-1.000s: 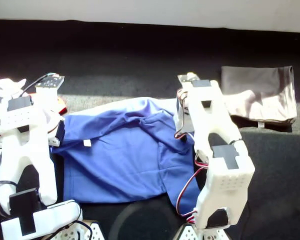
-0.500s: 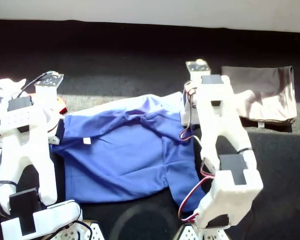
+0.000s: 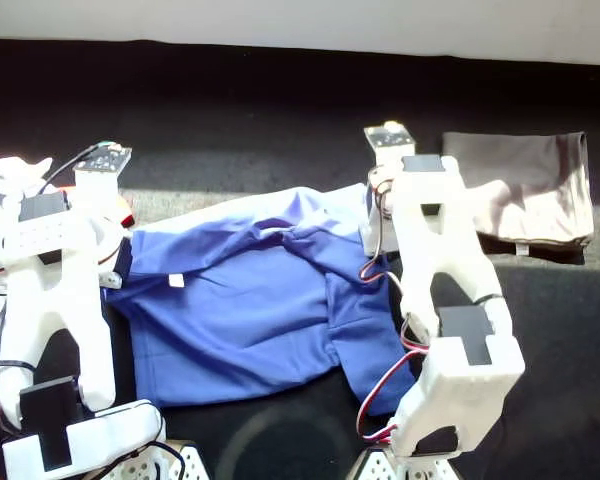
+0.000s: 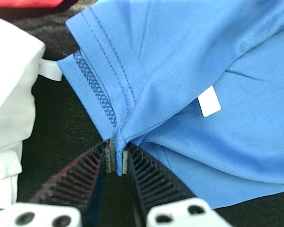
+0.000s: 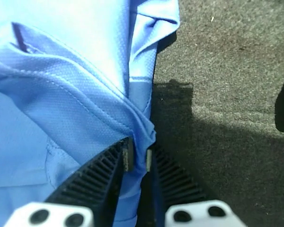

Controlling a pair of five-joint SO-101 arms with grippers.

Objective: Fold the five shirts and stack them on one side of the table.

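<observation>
Presently, the dark felt-covered table (image 3: 280,100) carries one royal-blue knit shirt (image 3: 250,300), spread out but rumpled, with a ridge of creases across its upper half. Off the blue shirt's right edge, apart from it, lies a folded grey-brown shirt (image 3: 530,185), evidently the start of the stack. Just beside the blue shirt's left edge sits bunched white cloth (image 4: 9,94), likely another garment. The left gripper (image 4: 117,161) is clamped narrow on the blue shirt's stitched hem at that left edge. The right gripper (image 5: 137,158) is pinched likewise on a seamed fold at its right edge. A small white label (image 4: 209,101) lies on the blue shirt near the left hem.

Assessment: the blue shirt is at the flattening stage, ahead of folding. The next move calls for drawing both edges taut and even without the fabric slipping.
</observation>
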